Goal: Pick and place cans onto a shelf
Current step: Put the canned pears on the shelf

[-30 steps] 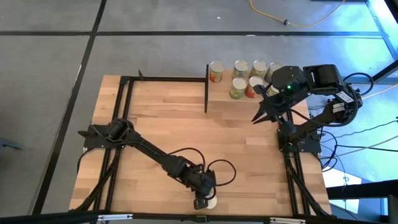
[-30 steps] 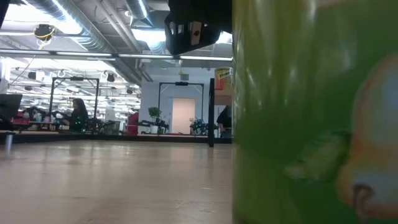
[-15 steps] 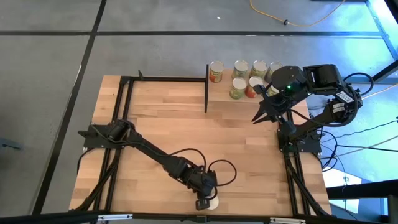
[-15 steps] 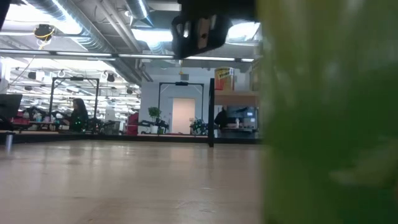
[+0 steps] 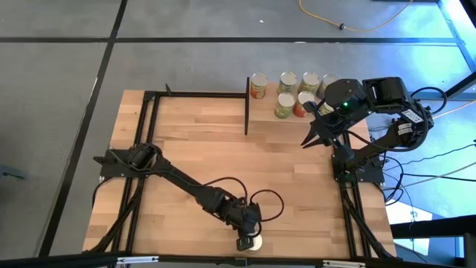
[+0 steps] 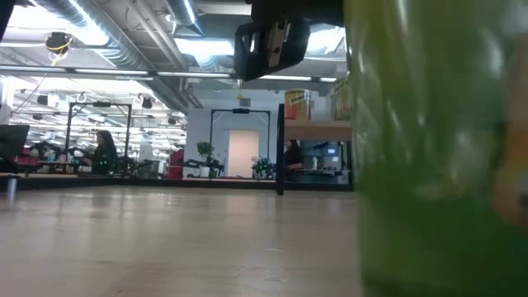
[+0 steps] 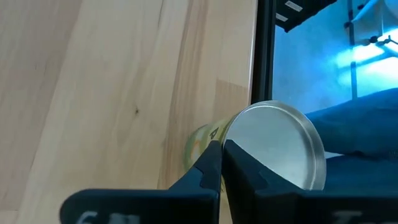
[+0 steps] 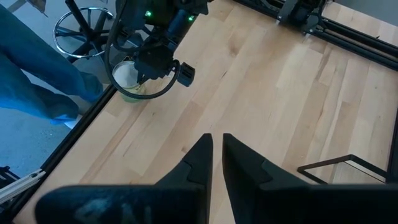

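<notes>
A green-labelled can (image 7: 202,142) with a pale shiny top (image 7: 280,146) stands upright on the tabletop at its near edge (image 5: 254,242). It fills the right of the low view (image 6: 437,165). My left gripper (image 7: 222,149) is shut with the can's thin rim between its fingers, its tips at the can's upper rim. Several more cans (image 5: 288,82) stand on the shelf (image 5: 268,113) at the far right, beside its black upright panel (image 5: 246,104). My right gripper (image 8: 216,144) hangs high over the table's right side, fingers a narrow gap apart and holding nothing. My left gripper's shut fingertips (image 7: 214,152) lie at the can's top rim (image 7: 231,127), coming slanting down from the table's far left. The can has its rim between the fingers. It stands upright on the table.
The black table frame (image 7: 264,56) runs along the near edge right by the can. A person's blue trouser leg (image 8: 37,68) and a stool (image 8: 87,28) stand just past that edge. Bare wood (image 5: 223,149) lies between the near can and the shelf.
My left gripper has shut at the near edge with the can's rim between its fingers. In the low view the can has slid a little toward the table's right edge and stayed upright. The gripper's body above it has shifted the same way.
</notes>
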`<act>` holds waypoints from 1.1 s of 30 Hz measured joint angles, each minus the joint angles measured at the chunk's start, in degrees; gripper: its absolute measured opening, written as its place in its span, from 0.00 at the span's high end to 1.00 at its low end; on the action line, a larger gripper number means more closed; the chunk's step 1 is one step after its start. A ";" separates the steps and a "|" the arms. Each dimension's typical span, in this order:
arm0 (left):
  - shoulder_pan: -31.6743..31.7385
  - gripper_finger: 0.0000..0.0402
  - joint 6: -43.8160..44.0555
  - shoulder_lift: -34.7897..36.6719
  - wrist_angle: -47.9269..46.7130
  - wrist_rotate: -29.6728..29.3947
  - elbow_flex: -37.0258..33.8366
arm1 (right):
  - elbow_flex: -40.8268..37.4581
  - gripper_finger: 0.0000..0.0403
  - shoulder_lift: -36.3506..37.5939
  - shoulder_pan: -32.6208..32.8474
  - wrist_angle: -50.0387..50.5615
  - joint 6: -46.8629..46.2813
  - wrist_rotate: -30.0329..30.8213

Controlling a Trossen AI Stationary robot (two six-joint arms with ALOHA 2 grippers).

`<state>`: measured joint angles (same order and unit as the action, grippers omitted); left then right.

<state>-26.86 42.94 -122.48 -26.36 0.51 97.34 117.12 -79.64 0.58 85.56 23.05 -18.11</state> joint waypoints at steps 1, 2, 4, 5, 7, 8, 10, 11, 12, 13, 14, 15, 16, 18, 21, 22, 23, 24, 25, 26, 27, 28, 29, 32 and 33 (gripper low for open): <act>0.03 0.99 0.00 -0.01 0.03 -0.09 -0.01 | 0.00 0.90 0.00 -0.01 0.00 0.02 0.00; 0.10 0.99 0.01 -0.02 0.02 -0.10 -0.04 | 0.00 0.90 0.00 -0.01 0.00 0.02 0.00; 0.31 1.00 0.00 0.22 -0.02 -0.03 -0.06 | 0.00 0.90 0.00 0.00 0.00 0.02 0.00; 0.36 1.00 0.00 0.52 -0.54 -0.06 -0.15 | 0.00 0.90 0.00 -0.02 0.00 0.02 0.00; 0.76 1.00 0.00 0.60 -0.76 -0.44 -0.15 | 0.00 0.90 0.00 -0.02 0.00 0.04 -0.01; 0.94 1.00 0.00 1.01 -1.20 -0.48 -0.22 | 0.00 0.90 0.00 0.00 0.00 0.04 0.00; 1.15 1.00 -0.44 1.92 -2.27 -1.09 -0.37 | 0.00 0.90 0.01 -0.01 0.00 0.04 -0.02; 1.43 1.00 -0.95 2.31 -2.59 -1.43 -0.37 | 0.00 0.90 0.02 -0.02 0.00 0.05 -0.02; 1.56 1.00 -1.27 2.79 -2.89 -1.77 -0.38 | 0.00 0.90 0.01 -0.02 0.00 0.07 -0.02; 1.63 1.00 -1.48 3.40 -3.82 -2.22 -0.41 | 0.00 0.90 0.02 -0.02 0.00 0.07 -0.02; 1.75 1.00 -1.52 4.02 -5.01 -2.70 -0.42 | 0.00 0.90 0.02 -0.02 0.00 0.07 -0.04; 1.99 1.00 -1.53 4.56 -5.33 -2.87 -0.42 | 0.00 0.90 0.02 -0.02 0.00 0.07 -0.02; 2.16 1.00 -1.53 5.06 -5.98 -3.13 -0.40 | 0.00 0.90 0.02 -0.01 0.00 0.08 -0.02; 2.34 1.00 -1.54 6.04 -8.98 -3.66 -0.42 | 0.00 0.90 0.02 0.00 0.00 0.09 -0.03; 2.81 1.00 -1.59 6.99 -10.47 -4.04 -0.39 | 0.00 0.90 0.02 -0.01 0.00 0.09 -0.02; 2.98 1.00 -1.57 7.35 -11.20 -4.07 -0.39 | 0.00 0.90 0.02 0.00 0.00 0.11 -0.02; 3.12 1.00 -1.63 7.80 -10.92 -4.08 -0.39 | 0.00 0.90 0.03 -0.02 0.00 0.11 -0.04; 3.28 1.00 -1.92 8.30 -10.97 -4.05 -0.39 | 0.00 0.90 0.11 -0.02 0.00 0.13 -0.02; 3.53 1.00 -2.43 8.86 -11.40 -4.04 -0.39 | 0.00 0.90 0.17 -0.01 0.00 0.20 -0.02; 3.86 1.00 -2.71 9.31 -11.36 -4.07 -0.34 | 0.00 0.90 0.28 -0.02 0.00 0.38 -0.02; 4.23 1.00 -2.98 9.82 -11.14 -4.19 -0.28 | 0.00 0.90 0.48 -0.01 0.00 0.70 -0.03; 4.51 1.00 -3.35 10.54 -11.88 -4.49 -0.29 | 0.00 0.90 0.61 -0.01 0.00 1.23 -0.01; 4.90 1.00 -3.83 11.25 -12.96 -4.69 -0.31 | 0.01 0.90 0.77 -0.01 0.00 1.68 -0.04; 6.04 1.00 -4.53 13.88 -13.51 -5.58 -0.29 | 0.02 0.90 1.40 0.00 -0.21 2.63 -0.03; 6.57 1.00 -4.57 14.62 -14.20 -5.95 -0.27 | 0.03 0.90 1.62 -0.01 -0.52 2.67 -0.05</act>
<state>-20.29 38.37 -107.86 -40.56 -5.43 97.07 117.15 -78.02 0.57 85.04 25.71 -18.15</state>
